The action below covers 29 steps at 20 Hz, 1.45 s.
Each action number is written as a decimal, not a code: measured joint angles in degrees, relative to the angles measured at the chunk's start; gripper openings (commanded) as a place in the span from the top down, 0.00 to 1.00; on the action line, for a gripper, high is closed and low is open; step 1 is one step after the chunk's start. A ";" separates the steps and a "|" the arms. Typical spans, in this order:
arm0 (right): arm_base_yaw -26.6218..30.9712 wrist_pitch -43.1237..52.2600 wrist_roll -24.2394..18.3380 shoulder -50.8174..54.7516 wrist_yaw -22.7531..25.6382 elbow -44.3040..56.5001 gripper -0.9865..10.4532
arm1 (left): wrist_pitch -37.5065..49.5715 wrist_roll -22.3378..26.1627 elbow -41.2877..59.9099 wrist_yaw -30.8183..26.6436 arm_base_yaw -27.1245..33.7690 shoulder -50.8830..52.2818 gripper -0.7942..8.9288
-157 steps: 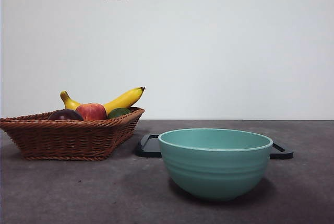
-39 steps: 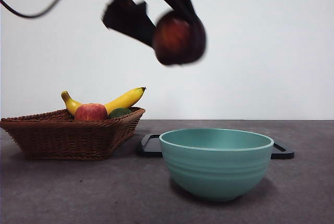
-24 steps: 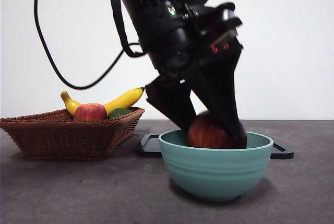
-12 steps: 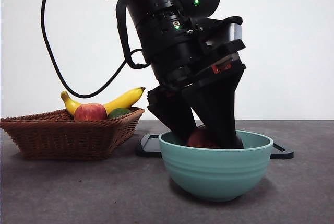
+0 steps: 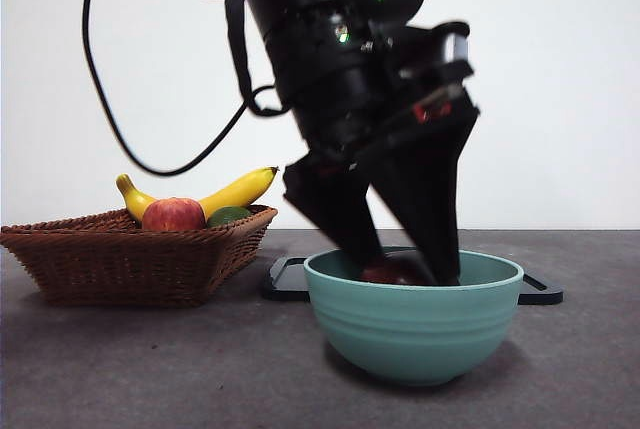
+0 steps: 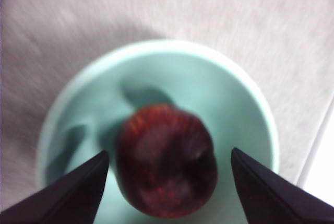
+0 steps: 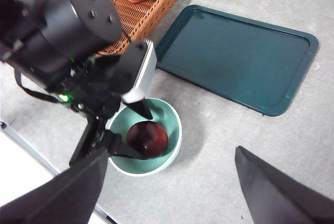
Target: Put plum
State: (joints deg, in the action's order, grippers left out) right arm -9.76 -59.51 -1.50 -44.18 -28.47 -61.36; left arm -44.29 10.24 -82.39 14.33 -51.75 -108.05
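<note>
In the front view, mid-frame, the left gripper [image 5: 400, 267] reaches into the teal bowl [image 5: 414, 324], its fingers spread wide beside the plum [image 5: 392, 271]. The left wrist view shows the plum [image 6: 166, 167] resting in the bowl, free of both fingers. In the right wrist view, the right gripper [image 7: 169, 182] hangs high, its fingers wide apart.

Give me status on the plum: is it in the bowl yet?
Done: the plum sits inside the teal bowl, out of the basket. In hand: the left gripper is over the bowl with jaws open either side of the plum, not touching it. Left: lift that arm clear. The right gripper waits high above the table, open.
</note>
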 measured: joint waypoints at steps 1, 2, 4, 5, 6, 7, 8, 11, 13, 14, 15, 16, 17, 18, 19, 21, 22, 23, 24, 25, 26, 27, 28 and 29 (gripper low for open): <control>0.00 0.00 0.00 0.00 -0.02 0.00 0.57 | -0.37 0.00 -1.49 0.00 0.17 0.28 0.53; 0.00 0.00 0.00 0.00 -0.02 0.00 0.57 | -0.42 -0.02 -2.69 0.00 0.50 1.16 0.53; 0.00 0.00 0.00 0.00 0.00 0.00 0.57 | -0.52 -0.07 -5.16 0.04 1.70 4.02 0.53; 0.00 0.00 0.00 0.00 0.00 0.00 0.57 | -0.37 -0.26 -6.23 0.02 2.62 5.95 0.53; 0.00 0.07 -0.02 0.00 0.00 0.00 0.57 | 0.02 -0.48 -6.62 0.04 3.74 8.11 0.53; 0.00 0.37 -0.04 0.00 0.00 0.00 0.57 | 0.20 -0.74 -6.62 0.04 5.09 10.54 0.53; 0.00 0.77 -0.04 0.00 -0.02 0.00 0.57 | 0.20 -1.20 -6.62 0.04 6.71 12.68 0.53; 0.00 2.69 -0.11 0.00 -0.02 0.00 0.57 | -0.68 -2.67 -6.62 0.55 12.81 18.80 0.53; 0.00 3.41 -0.20 0.00 -0.02 0.00 0.57 | -2.01 -3.32 -6.62 2.58 17.20 22.95 0.53; 0.00 3.41 -0.20 0.00 -0.02 0.00 0.57 | -3.41 -3.50 -6.62 3.87 19.47 25.05 0.53; 0.00 3.41 -0.20 0.00 -0.02 0.00 0.57 | -4.83 -3.54 -6.56 4.61 21.46 26.86 0.53; 0.00 3.43 -0.20 0.00 -0.02 0.00 0.57 | -5.97 -3.52 -6.08 5.09 23.58 28.70 0.53; 0.00 3.48 -0.20 0.00 -0.02 0.00 0.57 | -7.10 -3.50 -5.16 5.16 25.44 30.32 0.53; 0.00 3.63 -0.22 0.00 0.00 0.00 0.57 | -8.15 -3.41 -3.41 5.99 27.30 32.04 0.53; 0.00 3.69 -0.22 0.00 -0.02 0.00 0.57 | -8.59 -3.23 -0.79 8.00 28.81 33.70 0.53; 0.00 3.96 -0.22 0.00 -0.02 0.00 0.57 | -8.66 -3.19 4.79 12.00 30.32 36.63 0.53; 0.00 4.11 -0.22 0.00 -0.02 0.00 0.57 | -8.68 -3.15 7.34 13.46 30.53 38.03 0.53; 0.00 4.07 -0.22 -0.13 -0.02 0.00 0.57 | -8.68 -3.06 10.40 15.37 30.53 39.80 0.53; 0.00 4.09 -0.20 -0.20 -0.02 0.00 0.57 | -8.74 -3.04 12.87 17.25 30.51 41.24 0.53; 0.00 4.07 -0.22 -0.63 -0.02 0.00 0.57 | -9.11 -3.04 15.65 19.98 30.49 42.77 0.53; 0.00 3.98 -0.22 -1.09 -0.02 0.00 0.57 | -9.51 -3.02 17.84 21.97 30.29 43.89 0.53; 0.00 3.63 -0.22 -1.75 -0.02 0.00 0.57 | -10.36 -2.99 20.09 23.19 30.05 44.87 0.53; 0.00 3.06 -0.20 -2.43 -0.04 0.00 0.57 | -11.43 -2.78 21.42 23.32 29.90 45.31 0.53; -0.20 2.62 -0.20 -3.13 -0.02 0.02 0.57 | -12.44 -2.60 22.56 23.37 29.86 45.55 0.53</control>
State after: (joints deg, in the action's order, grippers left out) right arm -9.96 -56.88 -1.69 -47.31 -28.49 -61.34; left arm -56.73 7.64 -59.83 37.69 -21.89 -62.50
